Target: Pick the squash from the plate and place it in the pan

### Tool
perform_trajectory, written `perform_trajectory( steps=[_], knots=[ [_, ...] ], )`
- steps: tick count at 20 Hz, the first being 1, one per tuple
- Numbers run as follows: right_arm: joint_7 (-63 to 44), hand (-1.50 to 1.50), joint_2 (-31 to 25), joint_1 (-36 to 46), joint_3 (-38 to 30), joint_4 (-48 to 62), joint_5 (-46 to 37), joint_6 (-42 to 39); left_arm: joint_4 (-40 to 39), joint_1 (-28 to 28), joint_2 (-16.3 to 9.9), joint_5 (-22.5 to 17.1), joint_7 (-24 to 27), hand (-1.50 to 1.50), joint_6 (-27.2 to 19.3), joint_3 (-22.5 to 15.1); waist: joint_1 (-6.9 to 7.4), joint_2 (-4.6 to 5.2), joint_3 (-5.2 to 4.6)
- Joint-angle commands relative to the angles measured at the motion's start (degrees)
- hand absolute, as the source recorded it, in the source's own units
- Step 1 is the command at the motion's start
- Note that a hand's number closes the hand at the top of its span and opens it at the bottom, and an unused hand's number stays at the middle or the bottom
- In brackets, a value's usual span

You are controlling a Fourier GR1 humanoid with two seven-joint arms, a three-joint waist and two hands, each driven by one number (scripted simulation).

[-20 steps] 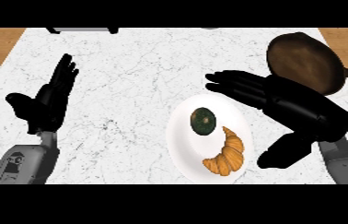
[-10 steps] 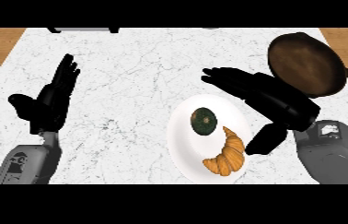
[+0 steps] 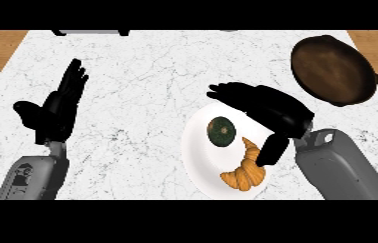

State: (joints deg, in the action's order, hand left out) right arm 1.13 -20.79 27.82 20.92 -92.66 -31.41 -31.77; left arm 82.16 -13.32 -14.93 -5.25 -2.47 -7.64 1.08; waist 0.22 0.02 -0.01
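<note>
Counter (image 3: pixel 162 77): white marble top, seen from steeply above, with strips of wood showing at both far corners.
Plate (image 3: pixel 199 157): round and white, lying under and just below the right hand's fingers.
Squash (image 3: pixel 221 131): small, round and dark green, resting on the upper part of the plate, just below the right hand's fingers and not touched by them.
Croissant (image 3: pixel 246 171): golden brown and curved, on the lower part of the plate, below the squash and beside the right thumb.
Pan (image 3: pixel 332 69): round and dark brown, at the far right of the counter, beyond the back of the right hand and well apart from the plate.
Right hand (image 3: pixel 269 107): black, reaching in from the lower right above the plate's upper edge; fingers extended leftward and lying close together, thumb hanging down toward the croissant, holding nothing.
Left hand (image 3: pixel 55 109): black, at the left side, resting; fingers straight and pointing up, thumb held out to the left, holding nothing.
</note>
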Motion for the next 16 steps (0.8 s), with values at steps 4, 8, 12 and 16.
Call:
perform_trajectory(
  steps=[4,8,12,16],
  knots=[
    [2.11,-1.50,1.25,-1.70,0.21,-0.99,-5.64,-4.06,-3.79,-2.19,2.05,2.09,1.56,0.00,0.30,0.90,-0.30,-0.02,0.00],
    [3.00,-1.50,4.45,-0.82,0.62,1.64,-10.40,-3.23,2.40,1.20,1.61,1.93,-1.57,0.00,1.75,1.21,-0.08,-0.03,0.01],
    [1.60,-1.50,4.03,0.98,3.53,5.30,-16.50,-0.79,2.76,-1.51,1.82,2.73,-3.88,0.00,0.24,0.98,-0.02,-0.02,0.02],
    [0.53,-1.50,4.79,1.62,3.22,5.07,-18.69,-4.54,-0.68,-0.59,2.77,3.18,-1.36,0.00,1.01,1.56,-0.18,-0.01,0.00]
  ],
)
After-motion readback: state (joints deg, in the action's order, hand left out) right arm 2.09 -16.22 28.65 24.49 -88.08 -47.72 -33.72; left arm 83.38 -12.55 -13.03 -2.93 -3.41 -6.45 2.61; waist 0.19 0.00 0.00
